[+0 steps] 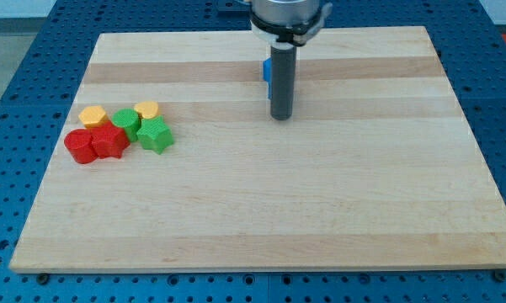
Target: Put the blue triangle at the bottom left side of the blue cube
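My tip [281, 116] rests on the wooden board [320, 210] in the upper middle of the view. A blue block [268, 71] shows only as a sliver at the rod's left edge, just above and left of the tip; the rod hides most of it, so its shape cannot be told. A second blue block shows in part just below the first; the rest is hidden behind the rod.
A cluster sits at the view's left: a yellow block [93, 115], a yellow heart-like block [147, 108], a green block [126, 120], a green star [155, 135], a red cylinder [80, 146] and a red block [109, 141]. Blue perforated table surrounds the board.
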